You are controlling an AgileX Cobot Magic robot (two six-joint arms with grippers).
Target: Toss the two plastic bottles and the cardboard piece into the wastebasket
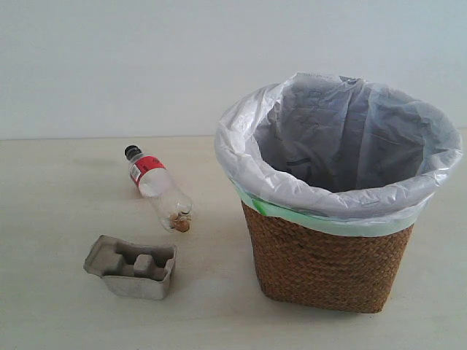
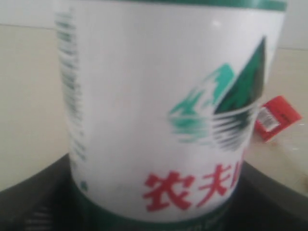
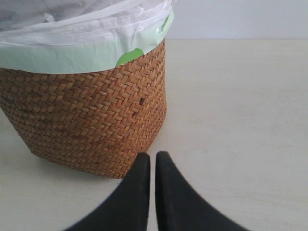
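Largest of all: the brown woven wicker wastebasket (image 1: 328, 266), upright on the pale table (image 1: 58, 306). Lined with a white translucent bag (image 1: 244, 164), its green edge folded down over the rim. Stands just ahead of the right gripper (image 3: 152, 166), close beyond its tips but not touching them.

Next in size: the clear plastic bottle with the white-green label (image 2: 159, 120), filling the left wrist view. Sits clamped in the left gripper (image 2: 156, 219), dark gripper parts showing on either side of its lower end. Printed with a green mountain mark and red characters; blurred by closeness.

Then the second plastic bottle, red-labelled and black-capped (image 1: 157, 191). Lies on its side on the table, out beyond the bottle held in the left gripper, with only a corner of its red label in the left wrist view. Holds a few brownish bits at its base end. Well apart from the wastebasket, on the left gripper's side of it.

Smaller: the grey-beige moulded cardboard tray (image 1: 131, 266), open side up. Rests near the red-labelled bottle without touching it, also on the left gripper's side of the wastebasket.

Smallest: the right gripper's black fingers (image 3: 132, 197), drawn together to a thin slit, nothing between them.
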